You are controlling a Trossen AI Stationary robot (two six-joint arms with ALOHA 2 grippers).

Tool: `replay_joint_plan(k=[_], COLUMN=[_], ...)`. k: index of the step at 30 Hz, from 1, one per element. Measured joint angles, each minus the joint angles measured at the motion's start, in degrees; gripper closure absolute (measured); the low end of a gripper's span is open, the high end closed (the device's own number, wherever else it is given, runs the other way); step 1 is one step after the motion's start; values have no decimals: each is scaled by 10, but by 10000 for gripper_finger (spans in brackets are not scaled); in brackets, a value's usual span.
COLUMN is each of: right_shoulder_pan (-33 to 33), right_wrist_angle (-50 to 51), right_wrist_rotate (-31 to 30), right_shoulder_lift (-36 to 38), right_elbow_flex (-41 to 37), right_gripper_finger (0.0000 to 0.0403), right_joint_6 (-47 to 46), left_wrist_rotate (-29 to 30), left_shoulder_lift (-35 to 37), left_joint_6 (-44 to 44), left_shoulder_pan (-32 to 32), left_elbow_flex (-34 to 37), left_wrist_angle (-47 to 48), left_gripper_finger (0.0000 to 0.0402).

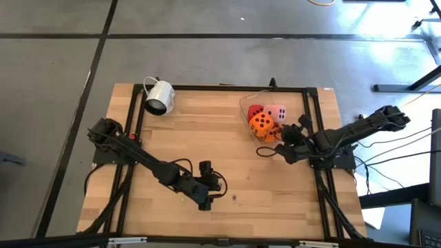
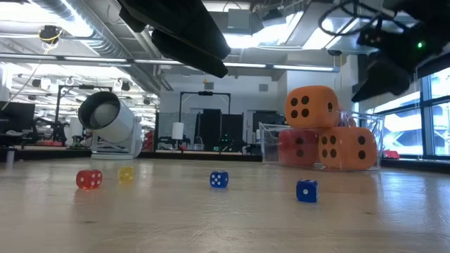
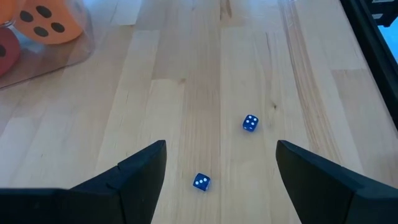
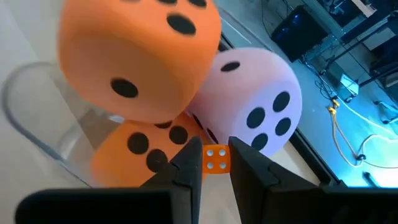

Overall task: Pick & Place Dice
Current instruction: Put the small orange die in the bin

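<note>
Foam-soft, light dice point(image 1: 265, 121) heaped in a clear tray point(image 1: 245, 103) at the tabletop's point(image 1: 207, 131) far right edge; right pincer point(image 4: 214, 163) pinching a tiny orange die point(image 4: 216, 158) beside them, left pincer point(image 3: 221, 163) spread; grip opposite flat faces.

Place: a robotics lab or workshop in an open industrial hall.
Ceiling: bare ducts point(image 2: 105, 42) and strip lights point(image 2: 281, 67) run overhead.
Background: black equipment racks point(image 2: 211, 130) and benches crowded with gear stand beyond the counter point(image 2: 225, 218).
Floor: grey concrete point(image 1: 207, 58) with dark seams; loose cables point(image 1: 393, 155) trail beside the counter.
Rig: black metal framing point(image 1: 220, 87) borders the wooden counter.
</note>
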State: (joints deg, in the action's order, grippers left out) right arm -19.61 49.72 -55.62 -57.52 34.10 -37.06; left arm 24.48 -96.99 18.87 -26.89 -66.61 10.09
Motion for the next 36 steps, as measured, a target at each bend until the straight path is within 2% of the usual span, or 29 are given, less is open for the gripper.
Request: replay_joint_plan(k=[9,16,25,36], right_shoulder_pan=[17,18,32,49], right_wrist_angle=[-88,-131,-141,-235], right_wrist_rotate=[10,27,27,46], right_shoulder_lift=[0,0,0,0], right_elbow_flex=[-40,-50,-50,-50], right_gripper_finger=[336,287,235,225], right_joint_6=[65,137,165,145], left_wrist_rotate=[0,-1,-1,-1], left_shoulder_lift=[0,0,0,0], left_joint_6=[3,4,4,4], left_shoulder_pan=[0,0,0,0], left_elbow_flex=[0,0,0,0], left_wrist_angle=[0,0,0,0], left_gripper_finger=[107,107,107,107])
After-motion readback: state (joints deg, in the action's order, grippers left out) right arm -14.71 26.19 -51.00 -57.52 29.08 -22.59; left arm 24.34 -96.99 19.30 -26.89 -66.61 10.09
